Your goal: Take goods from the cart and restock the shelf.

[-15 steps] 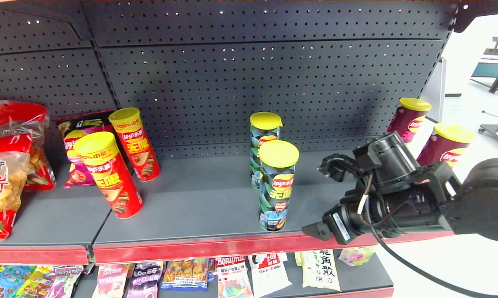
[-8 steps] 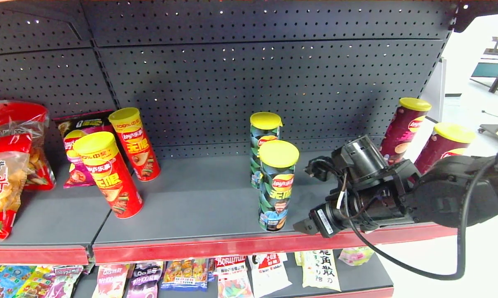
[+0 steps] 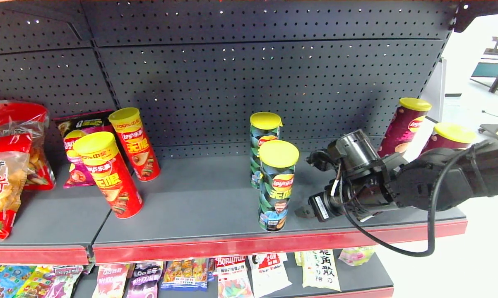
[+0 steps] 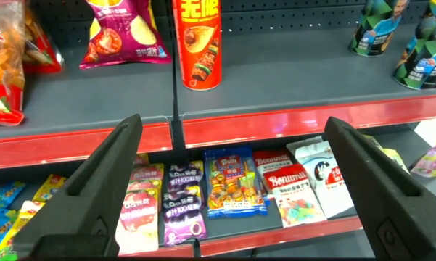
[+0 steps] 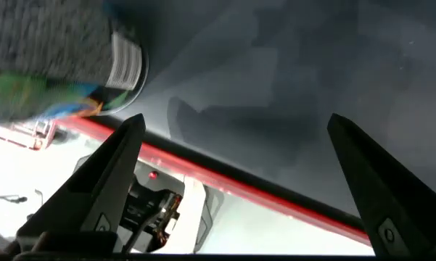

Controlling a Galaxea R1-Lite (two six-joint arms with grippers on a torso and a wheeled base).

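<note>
Left claw (image 4: 232, 123) hangs back from the shelving, well apart from the goods, fingers spread wide, nothing between them. It faces the red front lip (image 4: 276, 116) of the shelf.

Right claw (image 5: 233, 127) is low over the shelf (image 3: 215, 198), just inside that lip, fingers wide apart and empty; bare shelf surface shows between them. Right arm is clearly the nearer one to the goods.

Key relation: front green can (image 3: 277, 186) stands just beside the right claw, on the robot's left of it. Upright, long axis vertical, lid up, close to the lip. Contact or a small gap: cannot tell.

Rear green can (image 3: 264, 136) is upright right behind the front one. Two maroon cans (image 3: 406, 122) stand farther back on the right, beyond the right arm.

Judgement: the can looks already shelved, and the next move is likely further to the robot's left, towards the can. Any drift to the robot's left risks tipping the tall can off the lip.
</note>
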